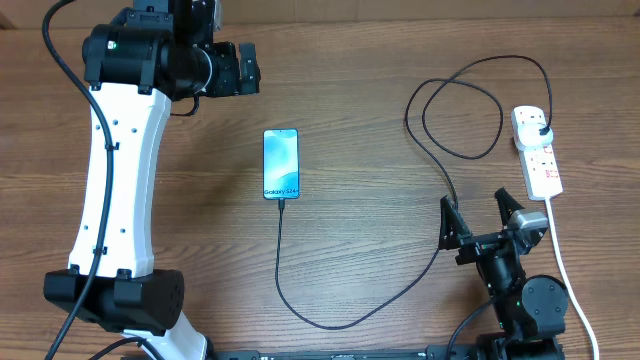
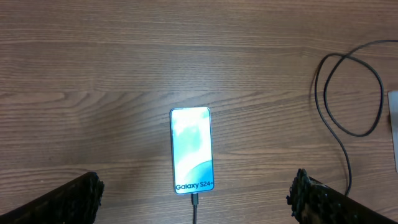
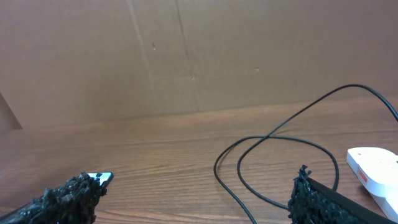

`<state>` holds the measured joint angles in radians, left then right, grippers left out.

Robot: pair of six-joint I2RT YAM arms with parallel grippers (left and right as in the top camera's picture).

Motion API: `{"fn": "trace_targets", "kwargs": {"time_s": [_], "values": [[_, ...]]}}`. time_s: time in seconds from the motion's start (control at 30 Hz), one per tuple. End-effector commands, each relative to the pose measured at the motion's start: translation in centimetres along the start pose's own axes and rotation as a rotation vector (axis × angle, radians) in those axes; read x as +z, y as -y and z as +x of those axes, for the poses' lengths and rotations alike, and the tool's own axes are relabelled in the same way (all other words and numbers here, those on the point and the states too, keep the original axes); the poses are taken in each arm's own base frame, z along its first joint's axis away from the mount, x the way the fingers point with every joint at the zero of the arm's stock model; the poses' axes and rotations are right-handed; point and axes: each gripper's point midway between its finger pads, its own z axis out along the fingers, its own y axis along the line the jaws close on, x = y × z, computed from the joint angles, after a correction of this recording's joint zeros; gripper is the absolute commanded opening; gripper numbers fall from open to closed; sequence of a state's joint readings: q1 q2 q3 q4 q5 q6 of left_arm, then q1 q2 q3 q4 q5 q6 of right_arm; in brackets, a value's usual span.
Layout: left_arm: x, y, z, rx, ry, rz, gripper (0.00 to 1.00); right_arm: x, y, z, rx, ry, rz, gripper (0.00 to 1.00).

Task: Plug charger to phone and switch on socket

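Observation:
The phone (image 1: 281,164) lies flat mid-table with its cyan screen lit; it also shows in the left wrist view (image 2: 191,149). The black charger cable (image 1: 300,310) has its tip in the phone's bottom edge (image 2: 195,200). It loops right and up to a black plug (image 1: 540,128) seated in the white socket strip (image 1: 543,170). My left gripper (image 1: 240,68) is open and empty, high above and left of the phone (image 2: 196,194). My right gripper (image 1: 476,213) is open and empty, below and left of the socket (image 3: 198,186).
The cable makes one loose loop (image 1: 460,110) left of the socket, also in the right wrist view (image 3: 280,155). The socket's thick white cord (image 1: 565,270) runs down the right side past my right arm. A cardboard wall (image 3: 186,56) stands behind the table.

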<state>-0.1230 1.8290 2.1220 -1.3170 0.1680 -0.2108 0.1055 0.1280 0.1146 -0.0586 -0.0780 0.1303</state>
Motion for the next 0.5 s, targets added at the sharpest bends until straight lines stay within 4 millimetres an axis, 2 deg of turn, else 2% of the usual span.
{"fn": "trace_targets", "kwargs": {"time_s": [0.0,0.23,0.47], "values": [[-0.7,0.1,-0.2,-0.004,0.017,0.009,1.00,-0.1,0.3,0.9,-0.006,0.013,0.010,1.00],[-0.7,0.1,-0.2,-0.004,0.017,0.009,1.00,-0.2,0.7,3.0,-0.002,-0.007,0.012,1.00],[-0.7,0.1,-0.2,-0.004,0.017,0.009,1.00,-0.3,0.7,2.8,-0.002,0.002,0.010,1.00]]}}
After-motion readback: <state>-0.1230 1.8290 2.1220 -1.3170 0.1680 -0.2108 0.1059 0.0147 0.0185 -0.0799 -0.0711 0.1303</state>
